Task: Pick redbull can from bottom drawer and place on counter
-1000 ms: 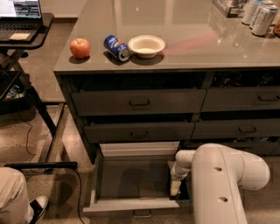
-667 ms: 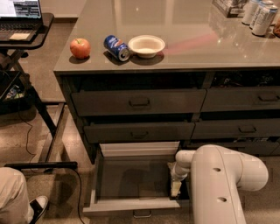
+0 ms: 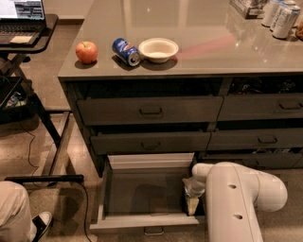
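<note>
Across the last second almost nothing had shifted. The white arm (image 3: 239, 201) stayed at the lower right of the frame. The gripper (image 3: 191, 200) remained down inside the pulled-out bottom drawer (image 3: 150, 161), against its right wall near the front corner. Whether it was clenched or released could not be told. The redbull can could not be picked out with certainty. A small grey-over-tan shape at the gripper may have been it, and if so it sat low in the drawer. My judgement was that the gripper had not yet closed and no lift had begun, so placing it was all ahead.

The glossy grey-brown desk (image 3: 208, 35) filled the upper frame. At its left front stood a red apple (image 3: 86, 51), a blue soda can (image 3: 126, 51) on its side, and a white bowl (image 3: 158, 49) just beside that. Silver cans (image 3: 283, 16) clustered at the upper right. A laptop (image 3: 21, 9) sat at the upper left, and a person's leg (image 3: 13, 212) showed at the lower left.
</note>
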